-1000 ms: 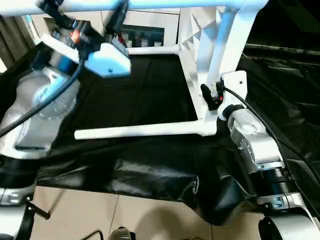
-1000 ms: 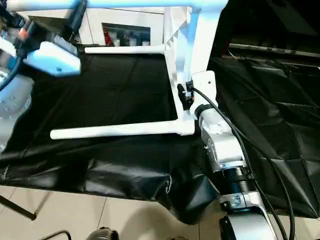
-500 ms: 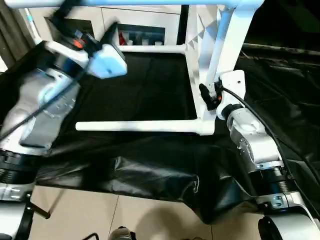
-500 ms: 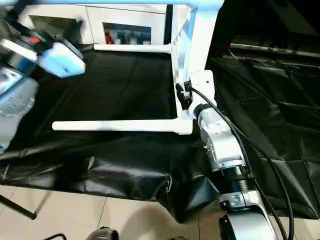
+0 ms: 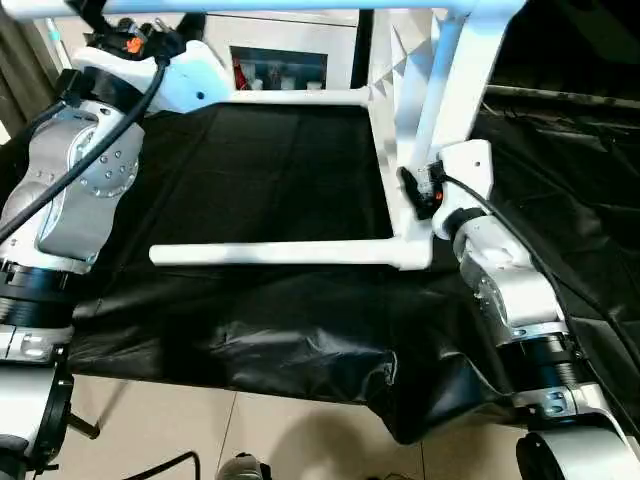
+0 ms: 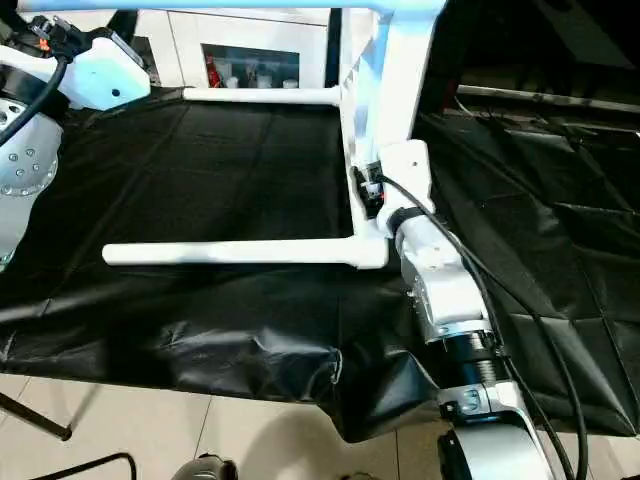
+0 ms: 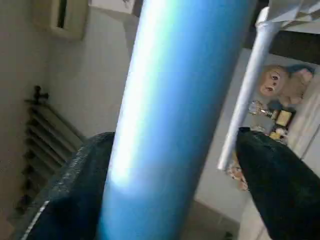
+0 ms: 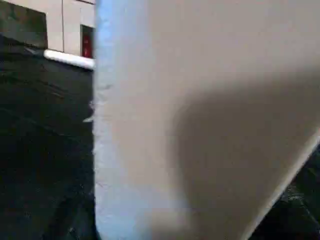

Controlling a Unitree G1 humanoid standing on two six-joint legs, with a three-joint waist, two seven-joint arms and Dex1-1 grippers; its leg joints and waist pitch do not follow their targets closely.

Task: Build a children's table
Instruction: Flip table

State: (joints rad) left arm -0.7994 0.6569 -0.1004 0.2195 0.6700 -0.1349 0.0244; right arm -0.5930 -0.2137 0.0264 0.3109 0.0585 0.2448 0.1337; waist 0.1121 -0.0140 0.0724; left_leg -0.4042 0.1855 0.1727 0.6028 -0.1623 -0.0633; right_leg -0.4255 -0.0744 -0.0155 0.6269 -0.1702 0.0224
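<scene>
1. My left gripper (image 7: 172, 135) has its fingers (image 7: 75, 190) spread on either side of the table's upper leg (image 7: 185, 60). One finger is close against the tube and the other stands clear, so this is no firm pinch.
2. Over the last second my left arm has moved away along that leg, toward its free end. I judge it is getting ready to steady or seat the leg.
3. My right gripper (image 5: 418, 190) has stayed at the near edge of the tabletop (image 5: 440, 100), which stands on its side on the black sheet (image 5: 280, 180). Whether it is clamped there I cannot tell.
4. The lower leg (image 5: 270, 254) has not moved and lies along the sheet. Another leg (image 5: 300, 97) runs in front of the cabinet (image 5: 280, 60).
5. The upper leg's socket is cut off at the top of the head views. The tabletop blocks my right wrist camera.
</scene>
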